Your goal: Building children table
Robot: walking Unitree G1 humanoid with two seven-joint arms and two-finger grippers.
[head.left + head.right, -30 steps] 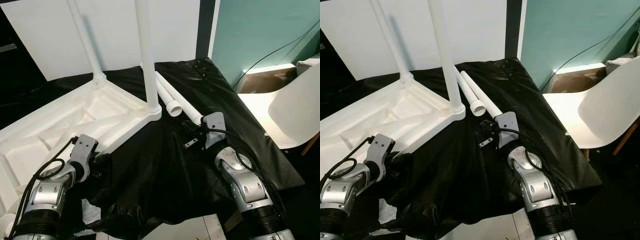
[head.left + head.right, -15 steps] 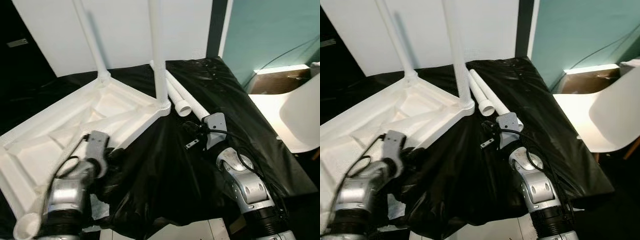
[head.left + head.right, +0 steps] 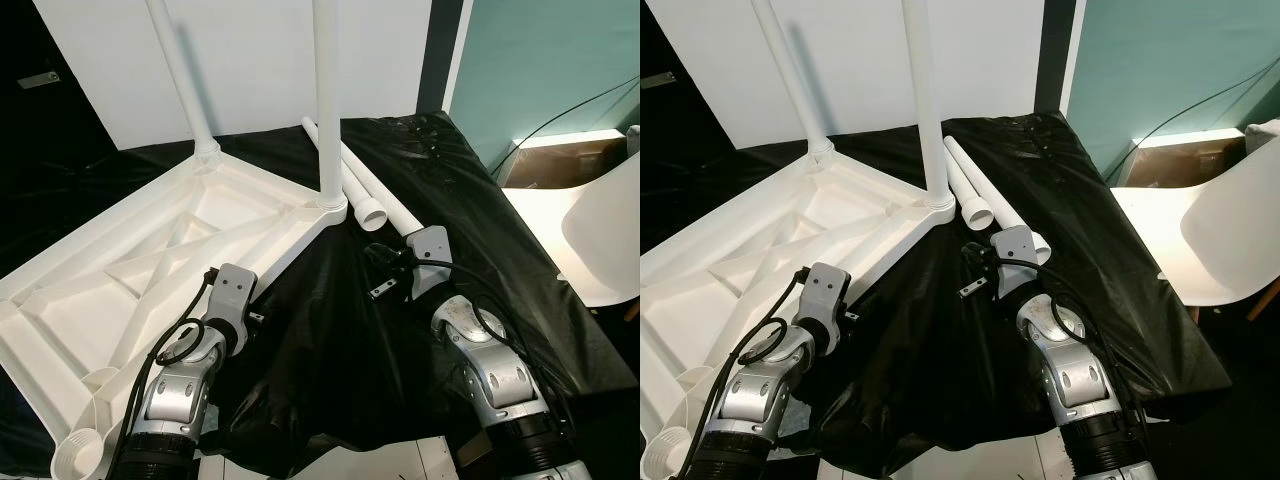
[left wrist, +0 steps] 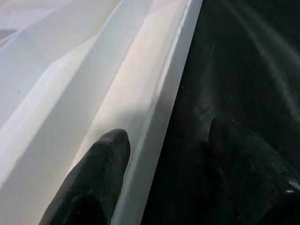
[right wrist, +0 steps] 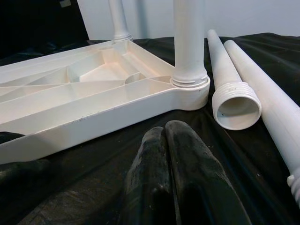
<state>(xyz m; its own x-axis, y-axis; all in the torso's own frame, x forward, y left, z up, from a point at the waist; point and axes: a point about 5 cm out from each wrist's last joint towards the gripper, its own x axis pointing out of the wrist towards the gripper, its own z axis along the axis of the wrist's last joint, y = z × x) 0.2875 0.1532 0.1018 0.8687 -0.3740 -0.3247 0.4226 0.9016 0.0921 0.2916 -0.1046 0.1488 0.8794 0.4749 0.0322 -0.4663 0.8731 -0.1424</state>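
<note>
Nearest, the left gripper [image 4: 164, 154] is held open astride the rim of the upturned white tabletop [image 3: 150, 260]. Beyond, the right gripper [image 5: 165, 140] is pressed closed above the black sheet [image 3: 330, 340]. Farther off, two loose legs [image 3: 365, 195] are laid beside the screwed-in leg [image 3: 328, 100].

The tabletop [image 3: 150, 270] is lying upside down on the sheet [image 3: 330, 340], toward 10 o'clock, with two legs [image 3: 327, 100] standing up from its far corners. Two loose legs [image 3: 360, 195] are lying side by side at 12 o'clock, just beside the near upright leg. A chair [image 3: 600, 240] is standing at 3 o'clock.
</note>
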